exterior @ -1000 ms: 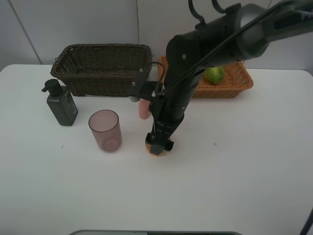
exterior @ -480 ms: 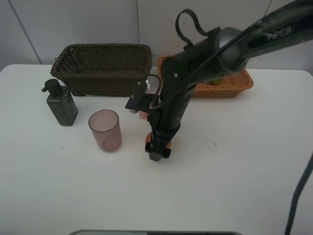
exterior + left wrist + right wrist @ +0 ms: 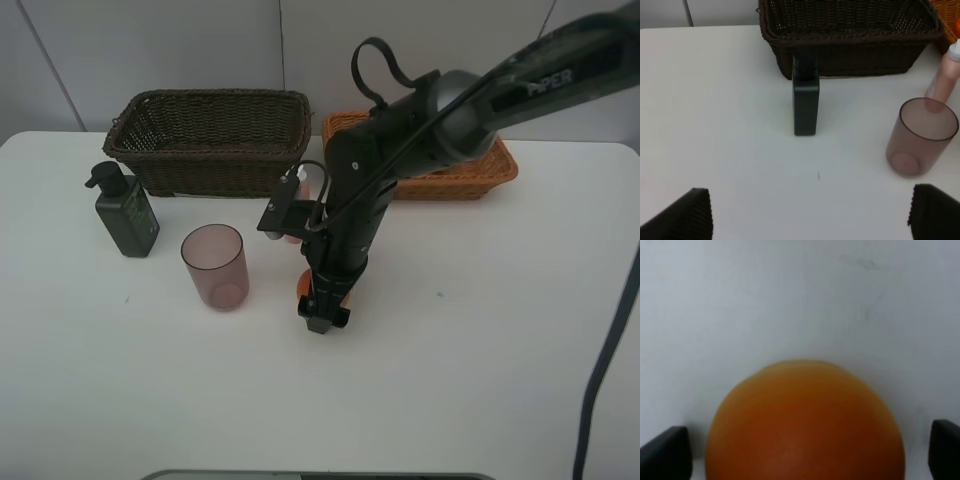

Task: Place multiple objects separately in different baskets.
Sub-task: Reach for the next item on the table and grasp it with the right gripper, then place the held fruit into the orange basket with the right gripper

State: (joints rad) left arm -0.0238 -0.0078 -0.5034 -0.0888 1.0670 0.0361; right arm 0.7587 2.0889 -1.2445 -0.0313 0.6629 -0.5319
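1 orange round fruit (image 3: 805,425) centred within spread right hand (image 3: 810,452), sides untouched.

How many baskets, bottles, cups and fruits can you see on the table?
Baskets: 2 (dark brown basket, orange basket)
Bottles: 2 (dark pump bottle, pink bottle)
Cups: 1 (purplish cup)
Fruits: 1 (orange fruit)
Total: 6

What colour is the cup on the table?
The cup is translucent pinkish-purple; left wrist view shows it best.
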